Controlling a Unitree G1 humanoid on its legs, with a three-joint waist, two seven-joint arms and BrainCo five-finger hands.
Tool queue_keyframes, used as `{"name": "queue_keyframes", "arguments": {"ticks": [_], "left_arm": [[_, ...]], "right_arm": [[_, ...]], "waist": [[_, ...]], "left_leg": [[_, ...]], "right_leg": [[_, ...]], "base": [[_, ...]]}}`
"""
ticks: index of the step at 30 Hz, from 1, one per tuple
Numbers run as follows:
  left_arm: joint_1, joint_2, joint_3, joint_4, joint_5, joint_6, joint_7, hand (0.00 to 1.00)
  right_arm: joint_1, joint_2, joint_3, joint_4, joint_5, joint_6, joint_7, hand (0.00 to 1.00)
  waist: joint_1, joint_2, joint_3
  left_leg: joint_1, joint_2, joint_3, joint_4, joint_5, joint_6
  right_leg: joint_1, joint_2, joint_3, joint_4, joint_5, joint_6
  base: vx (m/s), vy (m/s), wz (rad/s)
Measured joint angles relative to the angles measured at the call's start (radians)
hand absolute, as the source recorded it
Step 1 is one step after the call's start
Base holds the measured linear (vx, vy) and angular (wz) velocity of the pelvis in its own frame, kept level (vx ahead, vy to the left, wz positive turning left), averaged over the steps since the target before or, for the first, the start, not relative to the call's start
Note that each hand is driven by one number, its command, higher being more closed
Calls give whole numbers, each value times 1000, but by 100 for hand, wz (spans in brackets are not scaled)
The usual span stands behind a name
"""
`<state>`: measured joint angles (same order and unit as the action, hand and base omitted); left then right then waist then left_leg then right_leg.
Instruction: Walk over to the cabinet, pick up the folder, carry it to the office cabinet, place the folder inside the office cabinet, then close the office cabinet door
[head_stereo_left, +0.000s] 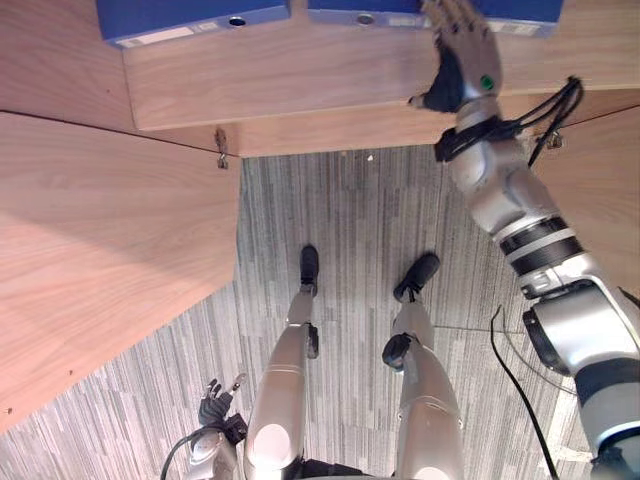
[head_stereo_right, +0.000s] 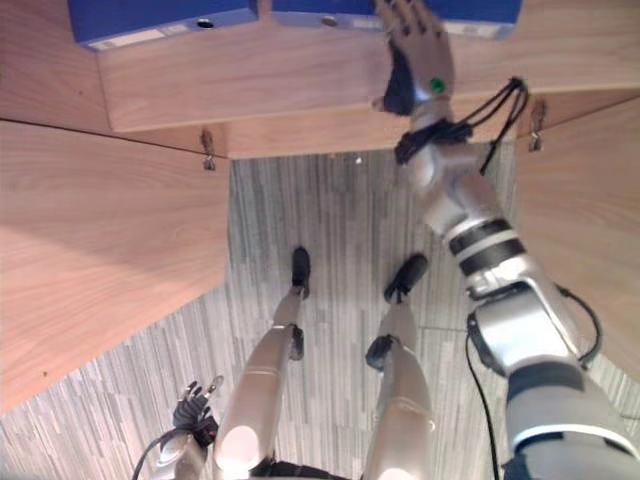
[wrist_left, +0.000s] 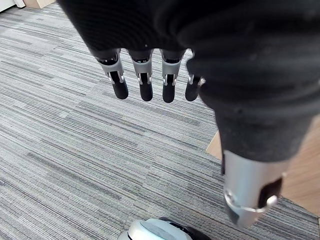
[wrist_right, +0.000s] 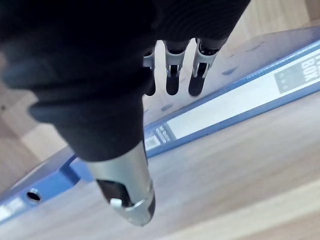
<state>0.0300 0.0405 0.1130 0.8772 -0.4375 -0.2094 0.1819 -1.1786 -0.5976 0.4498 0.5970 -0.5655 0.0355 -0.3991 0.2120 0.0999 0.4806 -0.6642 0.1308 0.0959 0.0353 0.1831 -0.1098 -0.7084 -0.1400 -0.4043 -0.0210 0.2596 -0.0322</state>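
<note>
I read right hand (head_stereo_left: 464, 52): fingers straight and apart, tips over the blue folder (wrist_right: 225, 107) on the shelf (head_stereo_left: 300, 80) | left hand (wrist_left: 150, 75): fingers relaxed, holding nothing, carpet (wrist_left: 75, 150) beyond the fingertips

An office: blue folders (head_stereo_left: 190, 18) on a wooden cabinet (head_stereo_left: 300, 85), grey striped carpet (head_stereo_left: 350, 210).

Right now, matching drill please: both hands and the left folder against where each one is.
Things:
1. right hand
2. left hand
3. left folder

Places:
a. hanging low above the carpet
b. on the shelf, no hand at it
c. open, reaching over the right folder

Pairs: 1-c, 2-a, 3-b
</note>
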Motion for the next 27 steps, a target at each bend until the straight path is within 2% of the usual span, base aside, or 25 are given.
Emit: {"name": "queue_keyframes", "arguments": {"ticks": [1,2,7,10,13,19,23,27], "left_arm": [[20,-5,2,-30,0,-4,0,0],[25,-6,3,-37,0,-4,0,0],[75,-19,2,-105,0,-5,-16,0],[82,-19,2,-121,7,5,-27,0],[121,-19,-15,-190,19,6,-52,0],[130,-20,-44,-232,36,6,-64,0],[129,-22,-43,-229,36,6,-51,0],[105,-37,-13,-197,35,7,-28,0]], "right_arm": [[-19,-13,-2,41,64,0,12,0],[-20,-16,-2,47,78,-2,17,0],[-77,-92,-8,135,180,-67,69,0],[-121,-151,-7,170,273,-77,139,0],[-133,-205,-5,203,292,-78,169,0],[-146,-215,64,234,290,-78,170,0],[-144,-199,51,222,287,-60,155,0],[-123,-127,-20,167,269,14,95,0]], "waist": [[5,0,0],[5,0,0],[25,3,-3],[32,5,-5],[49,9,-11],[55,9,-40],[55,9,-48],[49,8,-56]], "left_leg": [[0,-1,-2,-4,3,0],[0,-1,-2,-6,4,0],[2,-1,-9,-32,21,-1],[0,0,-25,-53,35,-6],[-1,-2,-31,-67,45,-6],[-4,-1,-31,-67,45,-7],[-4,0,-30,-67,46,-7],[-3,-1,-25,-67,47,-7]], "right_leg": [[0,-1,-2,0,0,0],[0,-1,-2,-1,0,0],[-2,-1,-9,-12,0,5],[-3,-1,-25,-12,0,5],[-7,-4,-32,-11,0,5],[-8,-2,-32,-15,0,5],[-8,0,-32,-20,0,5],[-5,2,-29,-31,16,0]], "base": [[13,27,3],[19,35,5],[17,26,3],[31,37,12],[37,39,7],[39,39,0],[28,24,-1],[41,33,-2]]}}
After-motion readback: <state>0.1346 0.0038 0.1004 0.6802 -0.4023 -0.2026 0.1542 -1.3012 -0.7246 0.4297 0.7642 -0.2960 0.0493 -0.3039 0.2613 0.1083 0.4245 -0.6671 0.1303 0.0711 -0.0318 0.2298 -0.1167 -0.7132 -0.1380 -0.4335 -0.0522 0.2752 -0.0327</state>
